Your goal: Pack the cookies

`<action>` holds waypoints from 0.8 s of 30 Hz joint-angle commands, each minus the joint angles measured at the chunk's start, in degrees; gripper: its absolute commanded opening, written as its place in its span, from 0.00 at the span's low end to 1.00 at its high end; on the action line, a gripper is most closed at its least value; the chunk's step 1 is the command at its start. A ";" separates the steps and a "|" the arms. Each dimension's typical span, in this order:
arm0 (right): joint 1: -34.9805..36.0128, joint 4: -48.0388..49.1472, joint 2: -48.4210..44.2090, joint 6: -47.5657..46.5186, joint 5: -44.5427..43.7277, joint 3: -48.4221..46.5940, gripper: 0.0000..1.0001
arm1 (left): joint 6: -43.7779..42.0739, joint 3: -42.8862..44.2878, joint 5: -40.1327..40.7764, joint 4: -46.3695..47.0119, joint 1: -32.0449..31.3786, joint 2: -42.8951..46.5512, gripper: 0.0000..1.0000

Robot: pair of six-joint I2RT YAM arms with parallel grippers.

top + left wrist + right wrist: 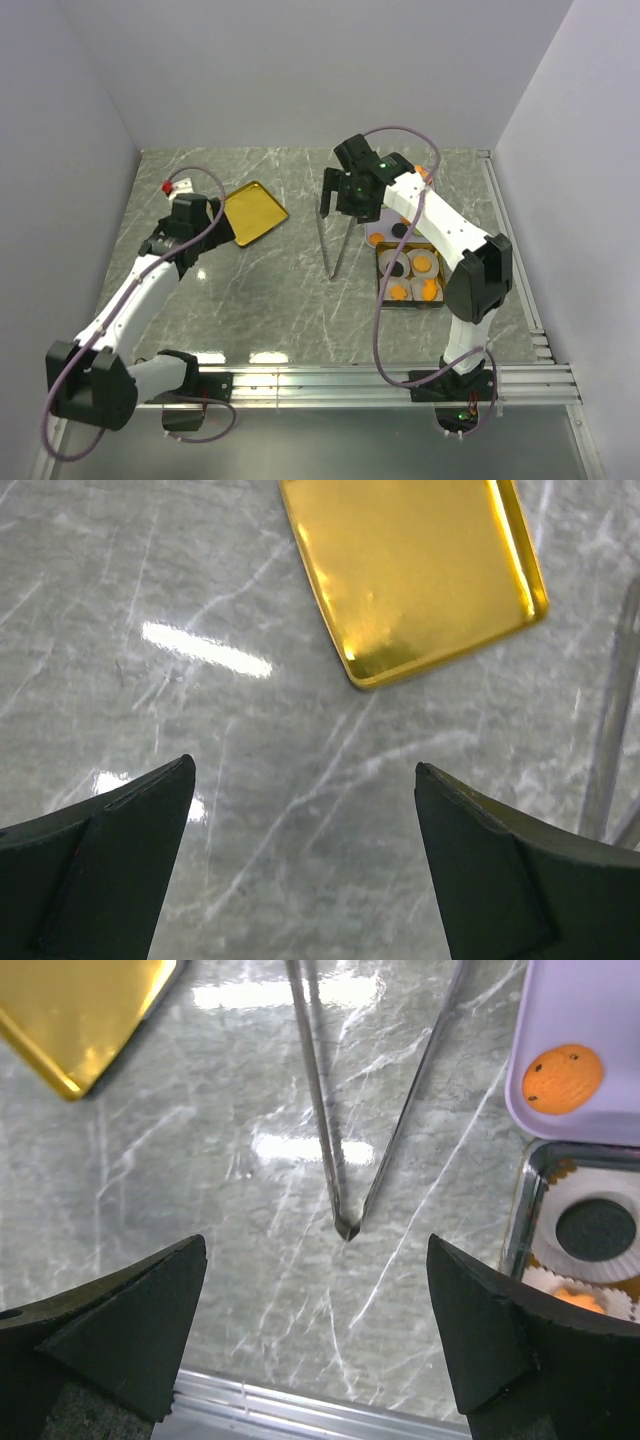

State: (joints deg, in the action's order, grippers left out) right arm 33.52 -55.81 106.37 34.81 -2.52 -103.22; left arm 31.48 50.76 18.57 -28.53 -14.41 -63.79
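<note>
My right claw (316,1245) hangs spread and empty over the tongs (328,1140) lying on the tabletop (200,1160). My left claw (302,770), also spread, grips nothing near the gold tray (420,570). The cookies (423,264) sit in paper cups (556,1200) inside the tin (518,1215), and several cookies are on the lilac tray (560,1000).

Nothing legible from where I stand: no lettering, number or brand shows on the gold tray (410,570), the purple tray (585,1000), the tin (518,1215) or the cookies (563,1078) themselves. The dark specks on an orange one are just dots, not writing. A small red-and-white thing (175,185) on my left claw is too small to tell whether it carries any mark.
</note>
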 commanded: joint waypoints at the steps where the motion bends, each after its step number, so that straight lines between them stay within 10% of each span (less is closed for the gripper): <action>1: -0.30 -2.54 -3.00 -1.58 0.06 -2.42 0.97 | -0.47 2.32 -6.95 4.62 6.05 -4.04 0.97; 24: -1.08 -4.92 -12.67 -1.76 -0.38 6.18 0.97 | -2.84 10.67 -18.13 11.83 16.52 -31.04 0.86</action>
State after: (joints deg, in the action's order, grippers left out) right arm 32.95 -61.80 95.94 32.34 -1.96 -98.52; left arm 29.32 58.00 2.46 -19.09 2.17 -93.23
